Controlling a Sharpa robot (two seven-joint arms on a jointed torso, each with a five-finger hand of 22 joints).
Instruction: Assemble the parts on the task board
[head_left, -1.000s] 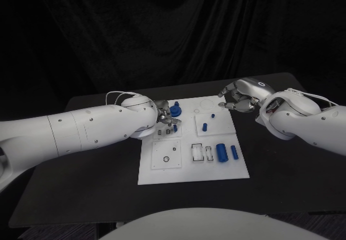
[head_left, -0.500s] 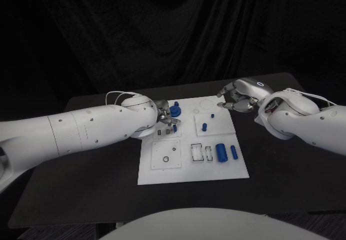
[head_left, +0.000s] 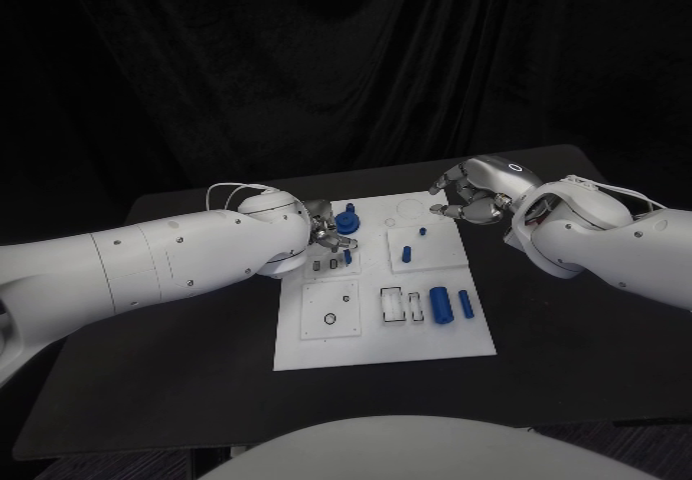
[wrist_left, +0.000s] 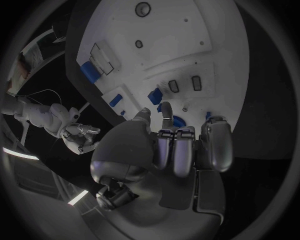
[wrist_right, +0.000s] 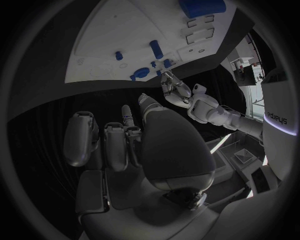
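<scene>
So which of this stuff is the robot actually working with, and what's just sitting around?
For the job:
- white task board
- blue parts on the board
- left hand, over the board's far left
- right hand, by the board's far right corner

Just there:
- black table
- black curtain behind

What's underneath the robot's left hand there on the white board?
Under the left hand, the task board carries a small blue block, touching or just past its fingertips. Whatever lies beneath the palm is covered.

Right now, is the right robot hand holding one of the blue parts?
No, the right robot hand hangs by the task board's far right corner with fingers curled and nothing blue in them.
</scene>
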